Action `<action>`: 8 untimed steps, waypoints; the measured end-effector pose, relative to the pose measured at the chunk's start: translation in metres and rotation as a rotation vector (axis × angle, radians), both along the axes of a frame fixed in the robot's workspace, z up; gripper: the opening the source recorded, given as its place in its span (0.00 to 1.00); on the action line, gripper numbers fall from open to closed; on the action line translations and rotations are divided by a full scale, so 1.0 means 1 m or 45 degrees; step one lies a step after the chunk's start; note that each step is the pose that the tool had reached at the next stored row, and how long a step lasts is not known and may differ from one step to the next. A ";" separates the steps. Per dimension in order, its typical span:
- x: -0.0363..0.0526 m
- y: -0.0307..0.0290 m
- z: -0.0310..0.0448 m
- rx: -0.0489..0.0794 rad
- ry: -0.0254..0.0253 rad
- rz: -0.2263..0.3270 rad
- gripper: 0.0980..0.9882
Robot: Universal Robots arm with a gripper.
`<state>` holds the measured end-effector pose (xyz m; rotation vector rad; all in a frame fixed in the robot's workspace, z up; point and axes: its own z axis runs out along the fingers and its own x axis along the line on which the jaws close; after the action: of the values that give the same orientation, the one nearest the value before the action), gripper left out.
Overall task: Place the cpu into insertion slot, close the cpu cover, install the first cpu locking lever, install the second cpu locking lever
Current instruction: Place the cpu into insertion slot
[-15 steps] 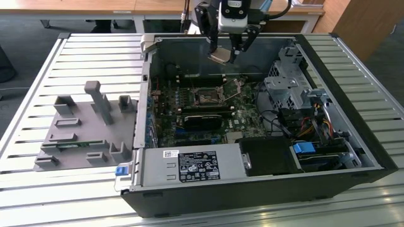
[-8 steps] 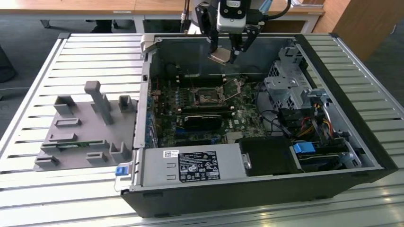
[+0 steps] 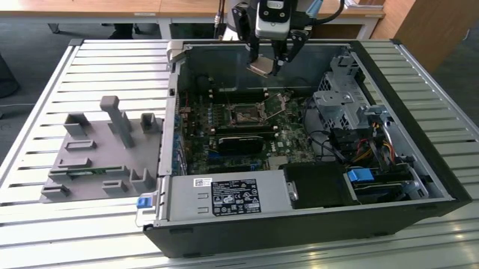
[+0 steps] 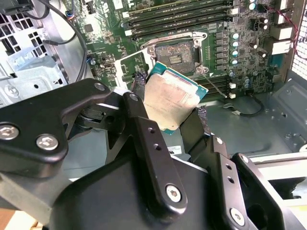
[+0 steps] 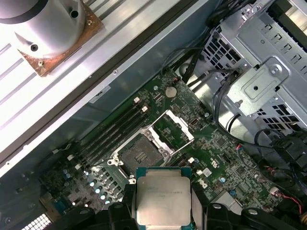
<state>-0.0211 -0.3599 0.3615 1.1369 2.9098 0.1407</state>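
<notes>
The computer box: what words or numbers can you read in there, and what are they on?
No text can be read clearly.
Black-and-white sticker: lots of print, too small to read.
The cpu held in the claw: faint marks on its metal top, too blurred to read.
Green motherboard: tiny white marks, too small to read.

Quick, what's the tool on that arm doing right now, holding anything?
Tool: shut on the cpu, held clear of the insertion slot, whose cpu cover stands open.
</notes>
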 end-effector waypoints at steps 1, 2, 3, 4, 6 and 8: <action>0.0000 0.0000 -0.0001 0.000 0.0000 -0.004 0.50; 0.0000 0.0000 -0.0001 0.000 0.0000 -0.009 0.50; 0.0000 0.0000 -0.0002 0.000 0.0000 -0.013 0.50; 0.0000 0.0000 -0.0003 0.000 0.0000 -0.018 0.50; 0.0000 0.0000 -0.0004 0.000 0.0000 -0.027 0.50; 0.0000 0.0000 -0.0005 0.000 0.0000 -0.037 0.50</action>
<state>-0.0211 -0.3599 0.3610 1.1782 2.8920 0.1404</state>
